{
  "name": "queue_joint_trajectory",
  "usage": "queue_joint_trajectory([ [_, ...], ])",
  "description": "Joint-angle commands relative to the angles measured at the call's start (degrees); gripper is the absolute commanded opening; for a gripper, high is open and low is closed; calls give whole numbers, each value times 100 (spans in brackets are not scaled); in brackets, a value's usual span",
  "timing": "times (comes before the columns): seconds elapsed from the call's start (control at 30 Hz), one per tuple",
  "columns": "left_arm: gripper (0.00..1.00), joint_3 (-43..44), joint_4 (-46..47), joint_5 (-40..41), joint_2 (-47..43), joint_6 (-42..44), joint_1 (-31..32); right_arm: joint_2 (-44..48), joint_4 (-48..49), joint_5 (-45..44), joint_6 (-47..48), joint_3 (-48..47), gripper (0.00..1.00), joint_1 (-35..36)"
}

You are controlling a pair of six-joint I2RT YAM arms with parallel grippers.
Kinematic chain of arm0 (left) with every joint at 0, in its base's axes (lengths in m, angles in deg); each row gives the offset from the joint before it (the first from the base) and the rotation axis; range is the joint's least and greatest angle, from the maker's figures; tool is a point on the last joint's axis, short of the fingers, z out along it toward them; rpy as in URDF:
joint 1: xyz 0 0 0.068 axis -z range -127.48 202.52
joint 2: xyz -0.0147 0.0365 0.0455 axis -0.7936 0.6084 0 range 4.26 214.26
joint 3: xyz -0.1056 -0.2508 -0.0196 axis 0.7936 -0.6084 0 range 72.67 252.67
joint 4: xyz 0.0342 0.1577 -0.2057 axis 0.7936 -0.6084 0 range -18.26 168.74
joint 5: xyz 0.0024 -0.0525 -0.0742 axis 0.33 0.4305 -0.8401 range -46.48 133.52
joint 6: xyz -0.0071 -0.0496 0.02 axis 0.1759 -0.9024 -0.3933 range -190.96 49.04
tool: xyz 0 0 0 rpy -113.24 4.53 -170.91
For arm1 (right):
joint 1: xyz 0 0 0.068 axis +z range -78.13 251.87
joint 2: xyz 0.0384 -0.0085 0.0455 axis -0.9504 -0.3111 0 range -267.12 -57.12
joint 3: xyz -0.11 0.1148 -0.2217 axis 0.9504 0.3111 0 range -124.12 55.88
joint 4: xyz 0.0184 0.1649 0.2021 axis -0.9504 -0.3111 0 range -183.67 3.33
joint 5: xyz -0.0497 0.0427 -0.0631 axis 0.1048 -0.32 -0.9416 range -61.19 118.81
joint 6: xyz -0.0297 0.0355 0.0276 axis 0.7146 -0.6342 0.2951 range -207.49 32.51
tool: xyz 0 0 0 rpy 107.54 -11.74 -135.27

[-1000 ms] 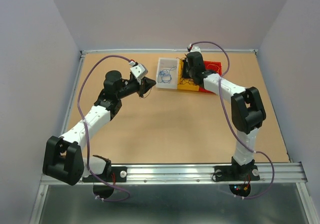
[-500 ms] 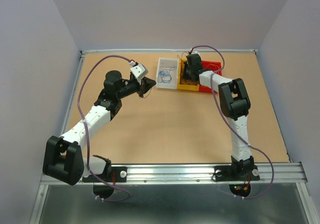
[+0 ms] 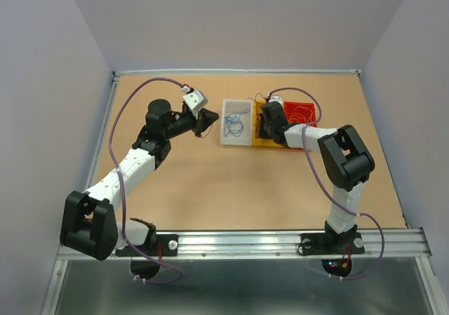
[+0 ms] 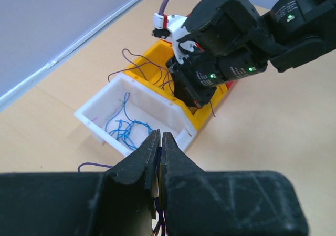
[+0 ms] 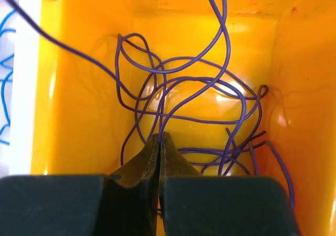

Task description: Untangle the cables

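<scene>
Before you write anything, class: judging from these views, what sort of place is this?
Probably a robotics lab test cell: two arms bolted to a metal rail, plain walls boxing in the tabletop, and small plastic bins holding thin wires.

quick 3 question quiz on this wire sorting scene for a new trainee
1. The blue wires lie in: A) the white bin B) the yellow bin C) the red bin.
2. True or false: the left gripper stands wide open.
3. Fill in: the yellow bin's wires are ___ in colour.
Key: 1 A; the red bin holds orange wires. 2 False: it is closed on a thin dark strand. 3 purple.
</scene>
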Motion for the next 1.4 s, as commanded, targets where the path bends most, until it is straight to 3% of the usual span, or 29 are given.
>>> queue_joint_trajectory([
  [0.0,14,46,254,-64,-38,67,19,396,97,-53,25,370,4,0],
  [0.13,14,46,254,-20,-64,85,10,633,89,-53,43,458,33,0],
  [0.2,14,38,245,-11,-81,102,10,739,80,-114,52,397,43,0],
  [0.4,14,29,228,24,-117,129,10,1073,-210,-228,96,133,55,0],
  [0.67,14,82,96,-54,-222,138,10,1215,-526,-413,359,-490,88,0],
  [1.03,14,90,34,-116,-328,181,19,-15,-1176,-440,913,-2651,94,-53],
  [1.2,14,152,-36,-125,-205,217,19,-805,-1546,-290,957,-3601,82,-88],
  [1.37,14,170,-63,-107,-178,261,37,-1053,-1678,-316,983,-3726,72,-132],
])
